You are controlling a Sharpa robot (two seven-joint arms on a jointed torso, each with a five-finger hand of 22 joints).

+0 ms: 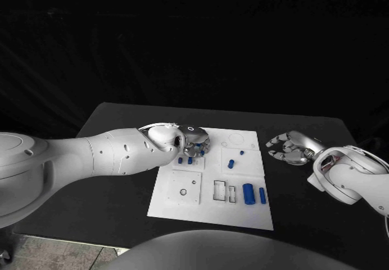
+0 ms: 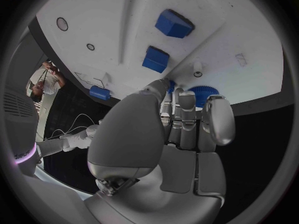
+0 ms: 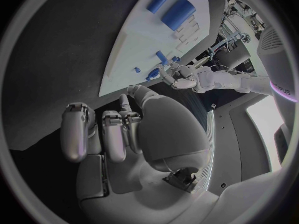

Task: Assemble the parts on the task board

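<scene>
While both hands (image 1: 193, 139) hover | board (image 1: 186, 205): two cylinders (image 1: 249, 192)

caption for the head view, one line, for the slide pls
Left hand reaches over blue parts at the far left of the white task board; right hand hovers over the black table beside it.

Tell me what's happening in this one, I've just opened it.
The robot is working on the white task board. Its left hand is down over the board's far left corner, fingertips at a blue gear-like part; whether it grips it is unclear. The right hand hovers off the board's right edge, fingers curled, holding nothing. Two blue cylinders lie near the board's front.
</scene>
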